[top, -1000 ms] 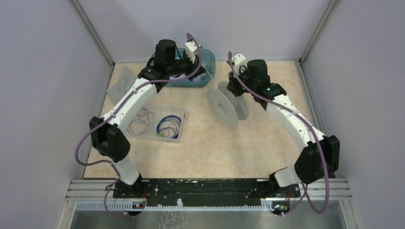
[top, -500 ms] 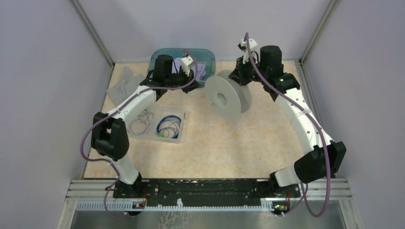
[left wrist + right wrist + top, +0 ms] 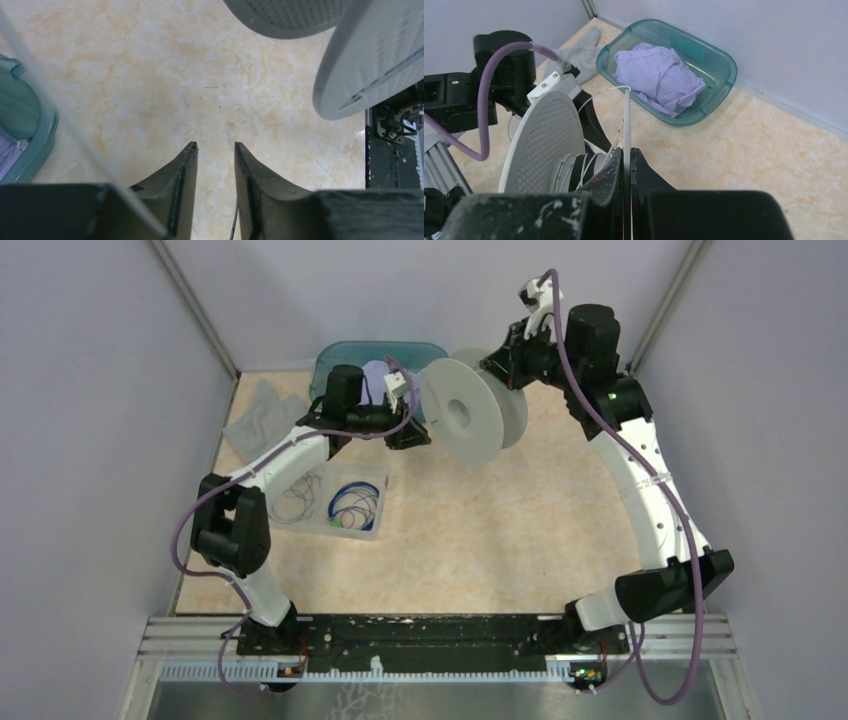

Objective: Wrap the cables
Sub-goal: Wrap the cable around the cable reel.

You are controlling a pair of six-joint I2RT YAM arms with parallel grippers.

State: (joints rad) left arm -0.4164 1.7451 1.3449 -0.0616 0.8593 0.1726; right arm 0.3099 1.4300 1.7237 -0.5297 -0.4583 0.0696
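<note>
A grey spool (image 3: 465, 415) hangs in the air at the back centre, with whitish cable (image 3: 584, 167) wound on its core. My right gripper (image 3: 507, 362) is shut on the thin edge of the spool's far flange (image 3: 626, 120). The perforated near flange (image 3: 541, 140) stands to its left. A whitish strand (image 3: 599, 95) runs from the spool toward my left gripper (image 3: 415, 435). In the left wrist view that gripper (image 3: 215, 146) hangs over bare table, jaws apart, with a blurred whitish strand (image 3: 75, 125) passing the camera and the spool (image 3: 370, 55) above right. Blue cable loops (image 3: 355, 505) and whitish loops (image 3: 293, 495) lie in a clear tray (image 3: 385, 480).
A teal bin (image 3: 340, 355) with a purple cloth (image 3: 659, 75) stands at the back left, just behind my left gripper; its rim shows in the left wrist view (image 3: 30, 145). A grey cloth (image 3: 255, 410) lies on the table left of the bin. Walls close in on three sides.
My right arm has lifted the spool up. My left gripper has come out from over the bin and moved down, beside the spool.
</note>
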